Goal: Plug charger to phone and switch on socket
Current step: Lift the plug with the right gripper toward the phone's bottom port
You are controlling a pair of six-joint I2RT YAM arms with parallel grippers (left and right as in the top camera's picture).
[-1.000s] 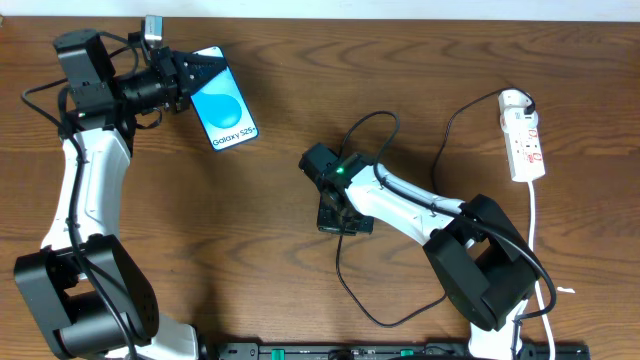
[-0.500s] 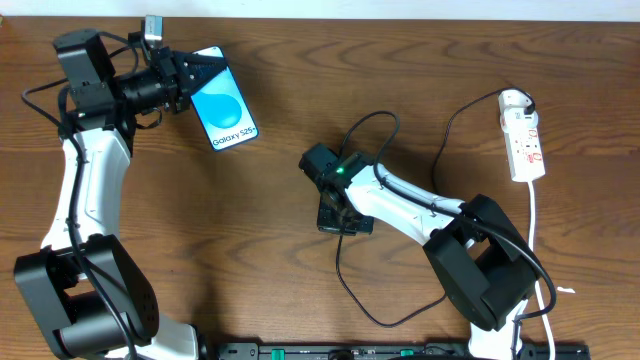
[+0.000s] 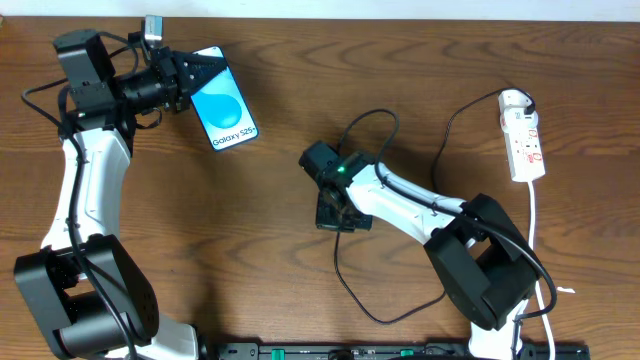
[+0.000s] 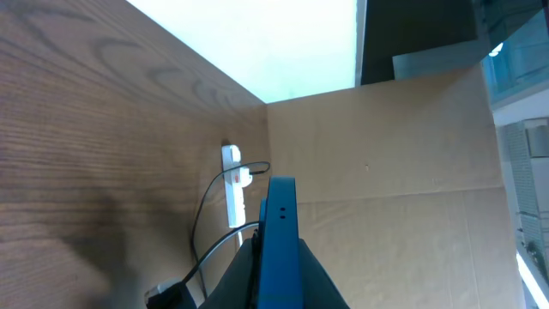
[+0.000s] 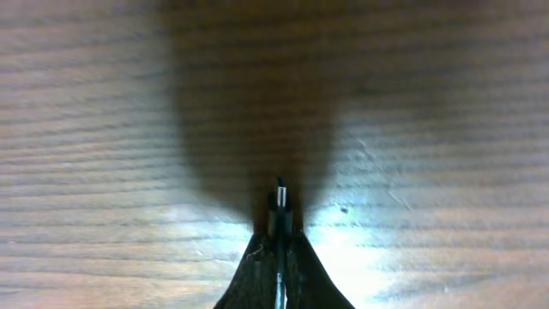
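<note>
Your left gripper point(image 3: 203, 72) is clamping the phone point(image 3: 226, 98) by one long side near its far end, at the far left of the table point(image 3: 300, 60). The screen is facing up. In the left wrist view the phone point(image 4: 280, 227) is showing edge-on between the fingers, and you cannot tell from either view whether it is resting on the wood or hanging just above it.

Your right gripper point(image 3: 334, 214) is sitting near the middle of the table, pinched shut on the charger point(image 3: 340, 275). Its small plug tip point(image 5: 280, 196) is poking out just past the fingertips, close over the wood, and the cable is looping away behind the arm.

The relation that matters: the phone is lying to the left of the right gripper and farther from you, well apart from it. Its long axis is running near-to-far with a slight slant, and the short end by the "Galaxy S25+" lettering is pointing back toward you and a little to the right. That is probably the port end, so the plug should be coming in along that axis.

The socket point(image 3: 523, 135) is lying at the far right, nearer the right arm, and neither gripper is touching it.
</note>
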